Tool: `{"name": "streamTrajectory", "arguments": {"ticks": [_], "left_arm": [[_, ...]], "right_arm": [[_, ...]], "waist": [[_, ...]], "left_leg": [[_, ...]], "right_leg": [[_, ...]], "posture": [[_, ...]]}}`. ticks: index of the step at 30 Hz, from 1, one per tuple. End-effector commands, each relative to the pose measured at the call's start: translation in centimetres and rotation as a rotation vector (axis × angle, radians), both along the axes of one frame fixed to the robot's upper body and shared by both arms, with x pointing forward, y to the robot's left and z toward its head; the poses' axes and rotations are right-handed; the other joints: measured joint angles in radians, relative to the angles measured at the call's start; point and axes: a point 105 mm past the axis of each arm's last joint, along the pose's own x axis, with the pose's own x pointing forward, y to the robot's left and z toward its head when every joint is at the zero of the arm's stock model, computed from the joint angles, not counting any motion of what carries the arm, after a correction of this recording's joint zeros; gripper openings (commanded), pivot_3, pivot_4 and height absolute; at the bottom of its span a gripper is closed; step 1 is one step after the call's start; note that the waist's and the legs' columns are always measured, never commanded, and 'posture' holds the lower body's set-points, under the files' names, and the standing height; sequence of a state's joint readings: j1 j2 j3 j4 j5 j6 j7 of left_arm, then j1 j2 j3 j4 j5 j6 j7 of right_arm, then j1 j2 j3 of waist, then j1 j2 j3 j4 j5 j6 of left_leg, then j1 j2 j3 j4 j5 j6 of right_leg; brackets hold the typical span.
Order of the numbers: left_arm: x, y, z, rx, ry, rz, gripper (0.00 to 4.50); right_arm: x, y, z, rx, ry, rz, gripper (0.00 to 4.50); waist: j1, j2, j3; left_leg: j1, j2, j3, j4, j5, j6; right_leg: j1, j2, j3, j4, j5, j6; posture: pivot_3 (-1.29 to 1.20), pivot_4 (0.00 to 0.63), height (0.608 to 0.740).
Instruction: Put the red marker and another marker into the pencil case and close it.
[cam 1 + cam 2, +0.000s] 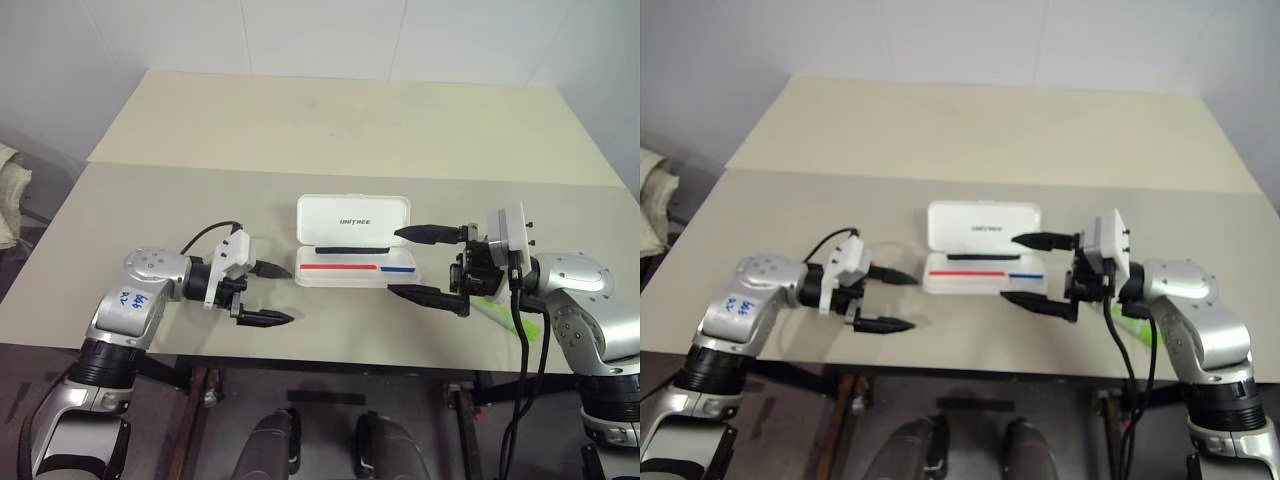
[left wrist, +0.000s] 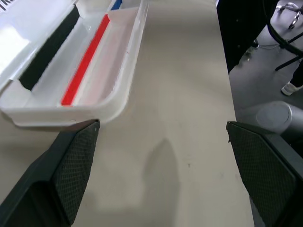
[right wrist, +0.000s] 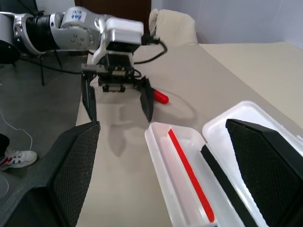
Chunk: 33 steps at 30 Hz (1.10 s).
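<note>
My pencil case (image 1: pixel 352 243) lay open and empty (both markers outside); my left fingers (image 1: pixel 271 293) and right fingers (image 1: pixel 424 262) were spread, grasping nothing.

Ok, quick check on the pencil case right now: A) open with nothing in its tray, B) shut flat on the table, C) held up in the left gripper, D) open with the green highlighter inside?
A: the pencil case lies open on the table, its lid tipped back, and the tray holds no marker, only its printed red and blue stripes.
</note>
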State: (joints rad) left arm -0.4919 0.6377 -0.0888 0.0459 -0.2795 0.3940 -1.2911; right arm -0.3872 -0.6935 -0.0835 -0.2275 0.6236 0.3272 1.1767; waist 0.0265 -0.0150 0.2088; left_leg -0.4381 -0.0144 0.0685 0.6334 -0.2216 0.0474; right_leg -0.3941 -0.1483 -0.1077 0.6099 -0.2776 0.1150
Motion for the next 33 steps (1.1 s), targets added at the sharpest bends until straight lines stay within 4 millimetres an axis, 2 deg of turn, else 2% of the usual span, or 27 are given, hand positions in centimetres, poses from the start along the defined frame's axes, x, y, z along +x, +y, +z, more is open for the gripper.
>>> {"name": "streamTrajectory", "arguments": {"ticks": [1, 9, 17, 19, 22, 24, 29, 31, 33], "left_arm": [[-0.3, -0.3, -0.6, -0.011, -0.021, -0.033, 4.49], [-0.7, -0.8, -1.1, -0.028, -0.040, -0.067, 4.49], [-1.5, 0.2, 1.2, -0.089, -0.088, -0.052, 4.49], [-1.9, 0.7, 2.2, -0.110, -0.104, -0.043, 4.49], [-2.5, 2.7, 5.6, -0.184, -0.148, 0.042, 4.49], [-2.4, 3.8, 6.9, -0.218, -0.179, 0.106, 4.49], [-2.2, 5.6, 7.9, -0.244, -0.207, 0.223, 4.49], [-2.3, 6.9, 8.1, -0.256, -0.214, 0.281, 4.49], [-2.6, 9.4, 7.8, -0.246, -0.204, 0.362, 4.49]], "right_arm": [[-0.3, 0.2, 0.7, 0.011, -0.033, 0.020, 4.50], [-0.5, 0.1, 0.6, 0.009, -0.021, 0.017, 4.50], [-0.5, 0.3, 0.4, 0.018, -0.011, 0.024, 4.50], [-0.4, 0.3, 0.4, 0.020, -0.011, 0.026, 4.50], [-0.3, 0.6, 0.1, 0.028, -0.001, 0.037, 4.50], [-0.3, 0.7, -0.1, 0.034, 0.005, 0.044, 4.50], [-0.2, 1.0, 0.0, 0.044, 0.004, 0.056, 4.50], [-0.1, 1.1, 0.2, 0.048, -0.004, 0.064, 4.50], [-0.2, 1.4, 0.3, 0.044, -0.004, 0.084, 4.50]], "waist": [[-0.002, 0.000, 0.000], [-0.003, 0.000, 0.000], [-0.004, 0.000, 0.000], [-0.004, 0.000, 0.000], [-0.007, 0.000, 0.000], [-0.008, 0.000, 0.000], [-0.007, 0.001, 0.000], [-0.006, 0.001, 0.000], [-0.007, 0.001, 0.000]], "left_leg": [[0.000, 0.000, 0.000, 0.000, 0.000, 0.000], [0.000, 0.000, 0.000, -0.001, 0.000, 0.000], [0.000, 0.001, 0.000, -0.002, 0.000, 0.000], [0.000, 0.001, 0.000, -0.002, 0.000, 0.000], [0.000, 0.001, 0.000, -0.002, 0.000, 0.000], [0.000, 0.001, 0.000, -0.003, 0.000, 0.000], [0.001, 0.001, 0.001, -0.004, 0.000, -0.001], [0.000, 0.001, 0.001, -0.003, 0.000, -0.001], [0.000, 0.001, 0.001, -0.004, 0.000, -0.001]], "right_leg": [[0.000, 0.000, 0.000, 0.000, 0.000, 0.000], [-0.001, 0.000, 0.000, -0.001, 0.000, 0.000], [-0.001, 0.000, 0.001, -0.001, 0.000, 0.000], [-0.001, 0.000, 0.001, -0.001, 0.000, 0.000], [-0.001, 0.000, 0.001, -0.001, 0.000, 0.000], [-0.002, 0.001, 0.001, -0.002, 0.000, -0.001], [-0.001, 0.001, 0.001, -0.002, 0.000, -0.001], [-0.001, 0.001, 0.001, -0.001, 0.000, -0.001], [-0.002, 0.001, 0.001, -0.002, 0.000, -0.001]], "posture": [[0.00, 0.150, 0.740], [0.00, 0.150, 0.740], [0.00, 0.150, 0.740], [0.00, 0.150, 0.740], [0.00, 0.150, 0.740], [0.00, 0.150, 0.740], [0.00, 0.150, 0.740], [0.00, 0.150, 0.740], [0.00, 0.150, 0.740]]}}
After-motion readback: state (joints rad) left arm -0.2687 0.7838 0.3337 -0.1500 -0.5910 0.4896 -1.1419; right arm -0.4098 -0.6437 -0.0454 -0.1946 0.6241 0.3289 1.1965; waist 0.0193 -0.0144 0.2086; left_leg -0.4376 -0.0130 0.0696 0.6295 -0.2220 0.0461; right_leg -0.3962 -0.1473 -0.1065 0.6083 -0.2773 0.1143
